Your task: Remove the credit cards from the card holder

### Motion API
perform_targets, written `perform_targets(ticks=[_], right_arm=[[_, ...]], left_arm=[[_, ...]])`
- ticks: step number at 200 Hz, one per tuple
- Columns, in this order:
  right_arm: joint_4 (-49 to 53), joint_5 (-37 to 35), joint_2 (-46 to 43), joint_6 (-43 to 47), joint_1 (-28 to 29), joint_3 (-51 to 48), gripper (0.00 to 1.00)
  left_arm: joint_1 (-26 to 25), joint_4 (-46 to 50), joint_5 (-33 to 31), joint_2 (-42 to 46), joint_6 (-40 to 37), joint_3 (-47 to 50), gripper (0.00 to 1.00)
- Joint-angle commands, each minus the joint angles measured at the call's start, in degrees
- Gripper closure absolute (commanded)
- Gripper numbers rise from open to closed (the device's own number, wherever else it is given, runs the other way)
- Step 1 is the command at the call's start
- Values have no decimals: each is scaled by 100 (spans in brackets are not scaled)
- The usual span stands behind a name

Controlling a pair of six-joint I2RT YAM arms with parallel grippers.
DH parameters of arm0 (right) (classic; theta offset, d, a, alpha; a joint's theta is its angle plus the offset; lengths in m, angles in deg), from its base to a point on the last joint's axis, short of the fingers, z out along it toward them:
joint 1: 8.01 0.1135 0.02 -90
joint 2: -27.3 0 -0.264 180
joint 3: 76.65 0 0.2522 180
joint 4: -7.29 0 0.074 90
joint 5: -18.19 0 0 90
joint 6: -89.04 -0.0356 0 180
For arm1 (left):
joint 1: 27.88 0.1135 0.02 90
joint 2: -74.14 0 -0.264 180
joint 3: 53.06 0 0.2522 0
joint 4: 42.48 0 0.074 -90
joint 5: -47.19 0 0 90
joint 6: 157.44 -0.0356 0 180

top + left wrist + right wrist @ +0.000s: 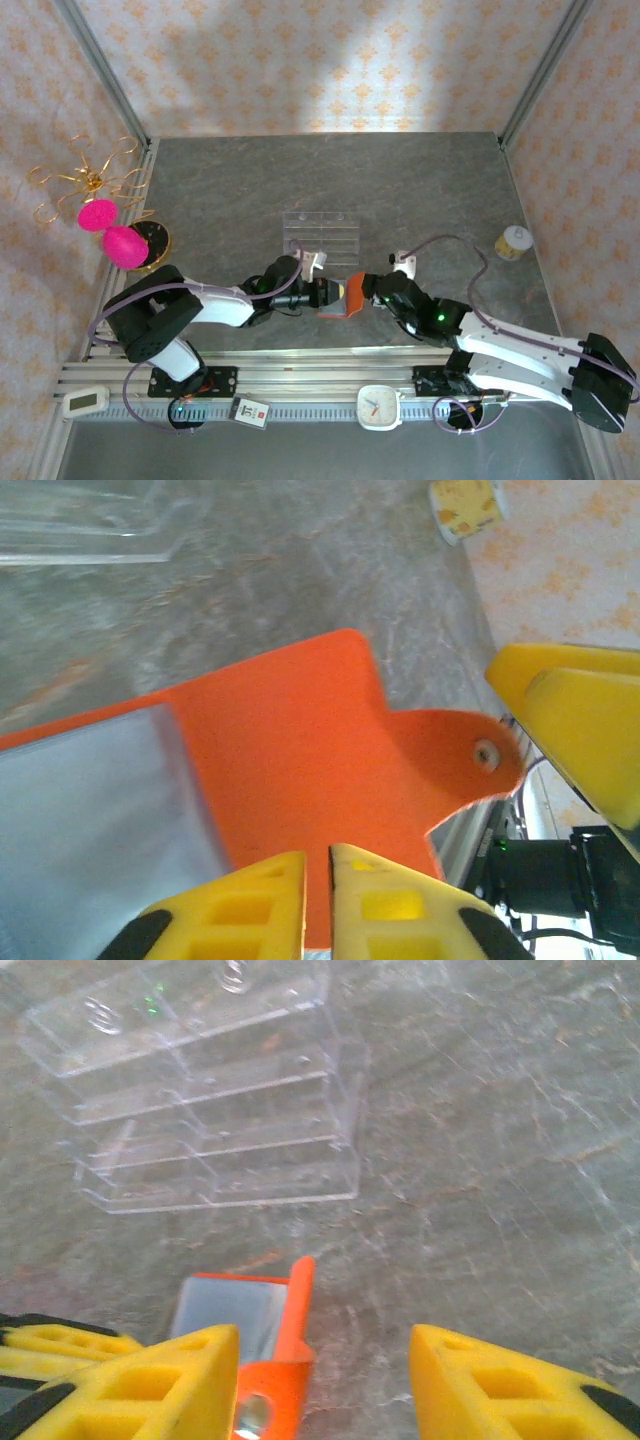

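The orange card holder (345, 299) hangs open just above the table between my two grippers. In the left wrist view its orange flap (300, 750) fills the middle, with the grey-blue lining (90, 810) at left and the snap tab (485, 752) at right. My left gripper (318, 858) is shut on the flap's near edge, its jaws a thin slit apart. My right gripper (322, 1345) stands open. The card holder (285, 1360) is edge-on beside its left finger (170, 1380), not gripped. The credit cards are hidden.
A clear plastic compartment tray (320, 232) lies just beyond the grippers on the grey table (440, 180). A small yellow-and-white cup (513, 242) stands at the right. Pink balls on a gold stand (112, 235) sit at the left edge. A white clock (380, 407) rests on the front rail.
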Motion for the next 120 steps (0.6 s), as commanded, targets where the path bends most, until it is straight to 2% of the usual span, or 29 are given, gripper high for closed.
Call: perform_targets(ticks=[1, 17, 35, 54, 86, 120], right_arm=[[54, 139, -125, 287, 2, 267, 53], [-79, 381, -133, 229, -13, 303, 59], [-238, 706, -83, 15, -107, 252, 78], [-331, 977, -32, -263, -251, 137, 90], [-345, 1093, -74, -694, -540, -189, 98], [-804, 1555, -71, -863, -801, -624, 100]], left_arm=[[-175, 141, 202, -182, -276, -440, 91], [-277, 208, 278, -383, -325, -687, 97], [-333, 332, 410, -695, -339, -945, 100], [-334, 333, 555, -1017, -262, -1103, 100], [-334, 503, 551, -1350, -230, -1319, 100], [-334, 560, 610, -1676, -138, -1492, 100]])
